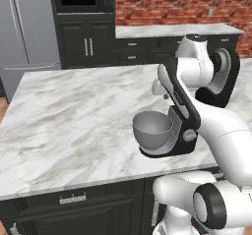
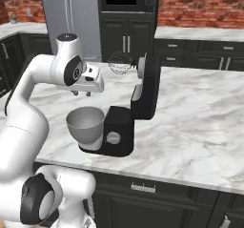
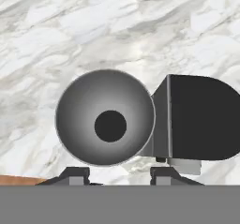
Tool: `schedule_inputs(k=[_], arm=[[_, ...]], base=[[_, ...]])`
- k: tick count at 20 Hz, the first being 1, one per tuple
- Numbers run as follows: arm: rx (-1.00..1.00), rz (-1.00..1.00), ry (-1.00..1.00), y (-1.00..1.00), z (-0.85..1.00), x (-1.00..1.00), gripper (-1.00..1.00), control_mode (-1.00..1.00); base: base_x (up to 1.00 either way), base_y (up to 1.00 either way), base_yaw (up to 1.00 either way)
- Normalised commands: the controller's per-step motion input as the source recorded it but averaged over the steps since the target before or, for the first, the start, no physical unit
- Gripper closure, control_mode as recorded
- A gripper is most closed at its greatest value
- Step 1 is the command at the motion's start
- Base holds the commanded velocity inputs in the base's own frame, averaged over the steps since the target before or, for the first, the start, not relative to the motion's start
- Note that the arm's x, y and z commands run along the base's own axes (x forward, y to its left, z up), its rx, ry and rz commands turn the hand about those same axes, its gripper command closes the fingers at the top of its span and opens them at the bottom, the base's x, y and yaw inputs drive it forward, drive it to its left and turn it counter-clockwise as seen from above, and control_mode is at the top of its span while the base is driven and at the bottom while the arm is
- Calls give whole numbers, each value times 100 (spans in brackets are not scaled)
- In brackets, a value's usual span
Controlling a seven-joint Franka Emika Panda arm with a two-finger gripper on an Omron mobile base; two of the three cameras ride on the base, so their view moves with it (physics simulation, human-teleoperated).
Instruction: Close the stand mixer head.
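Observation:
The stand mixer head (image 2: 148, 86) is tilted up and back, nearly upright, with its grey front face and wire whisk (image 2: 119, 62) pointing up and to the left. In the left base view the stand mixer head (image 1: 179, 92) rises behind my arm. The grey mixing bowl (image 2: 86, 123) sits on the mixer's base. My gripper (image 2: 81, 93) hangs open above the bowl, left of the head and apart from it. In the hand view my gripper (image 3: 120, 174) looks straight down into the bowl (image 3: 105, 124), with the black mixer body (image 3: 201, 117) at the right.
The mixer stands near the front edge of a marble island counter (image 1: 74, 111). Dark cabinets and a steel fridge (image 1: 27, 27) line the far wall, with a second counter (image 1: 172, 30) under a brick wall.

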Motion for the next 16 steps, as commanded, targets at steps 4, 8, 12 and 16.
schedule_inputs(k=[4, 8, 12, 16], arm=[[5, 0, -9, -53, 8, -47, -100, -100], [2, 12, -24, -94, 60, -98, -100, -100], [5, 23, -24, -100, 75, -93, -100, -100], [5, 30, -23, -100, 72, -67, -100, -100]], base=[[0, 0, 0], [0, 0, 0], [0, 0, 0], [0, 0, 0]])
